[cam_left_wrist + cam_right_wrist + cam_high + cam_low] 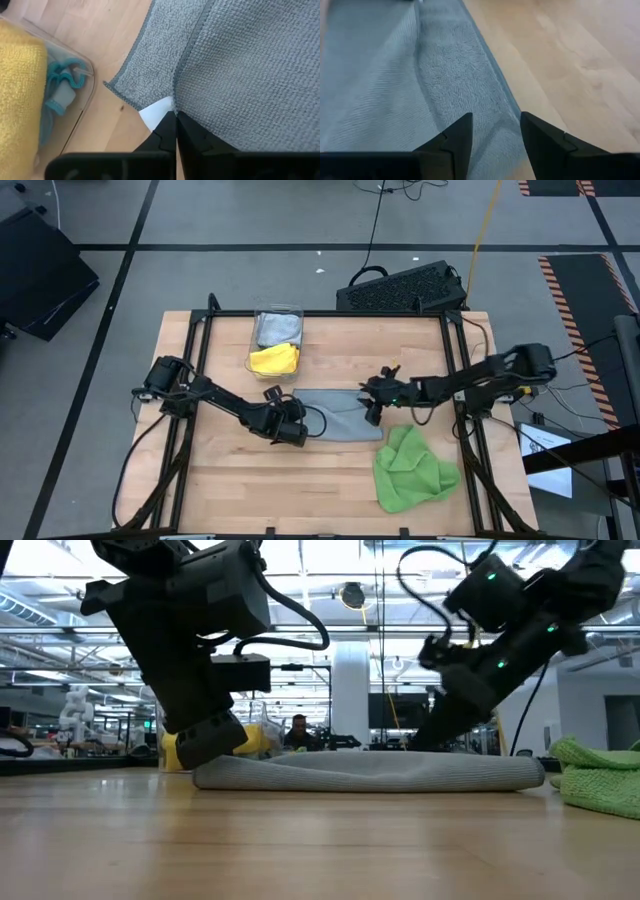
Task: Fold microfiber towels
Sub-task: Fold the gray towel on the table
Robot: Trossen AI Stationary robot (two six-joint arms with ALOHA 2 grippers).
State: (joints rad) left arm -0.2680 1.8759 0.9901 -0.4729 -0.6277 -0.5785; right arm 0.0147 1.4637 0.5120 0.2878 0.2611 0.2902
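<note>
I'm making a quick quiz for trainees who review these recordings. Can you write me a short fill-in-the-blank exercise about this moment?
1. The towel lying flat between the two grippers is ____ in colour.
2. The left gripper is ____ on that towel's edge, beside its white tag.
3. The right gripper stands ____ over the towel's other end.
4. The yellow towel lies in the clear ____, and the green towel lies on the table.

Missing words: grey; shut; open; bin

Nubby grey cloth towel [335,416], smooth pale wood table [230,480]
</note>
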